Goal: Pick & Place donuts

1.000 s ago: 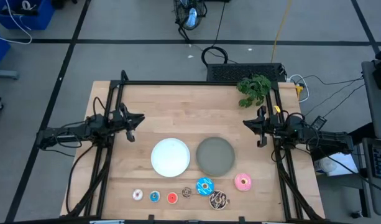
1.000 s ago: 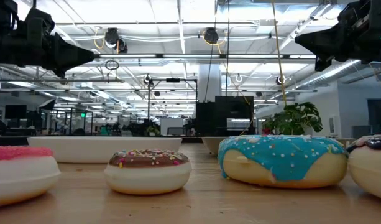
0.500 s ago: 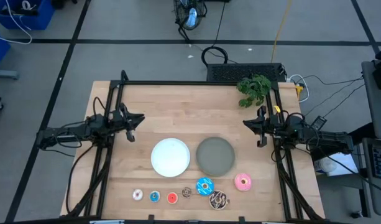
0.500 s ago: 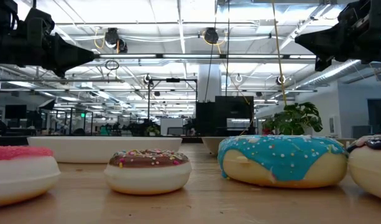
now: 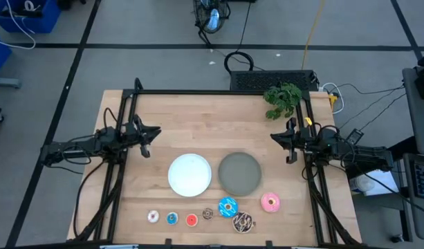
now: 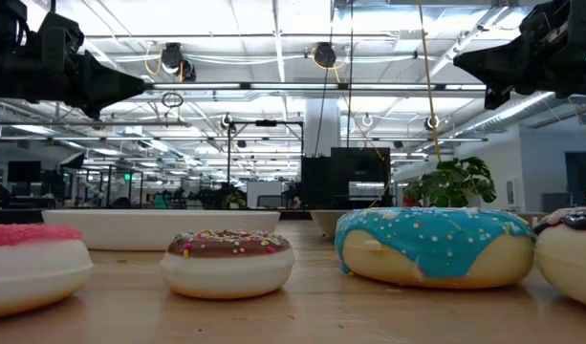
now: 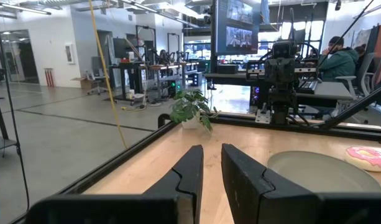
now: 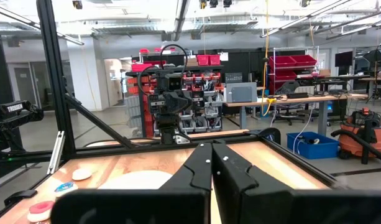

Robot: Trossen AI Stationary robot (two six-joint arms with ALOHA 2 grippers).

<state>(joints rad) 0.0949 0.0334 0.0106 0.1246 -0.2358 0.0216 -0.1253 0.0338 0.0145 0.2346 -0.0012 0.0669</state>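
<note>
High view: left gripper and right gripper hover at opposite table edges, both empty. Seven donuts lie along the near edge, below the white plate and grey plate.

Left wrist view: fingers narrowly parted, holding nothing.

Right wrist view: fingers pressed together, empty.

- Table: pale wood, matt, with visible plank grain.
- Donuts: smooth, plastic-looking, slightly glossy icing.
- White plate: smooth.
- Grey plate: matt.
- Frame: black metal.
</note>
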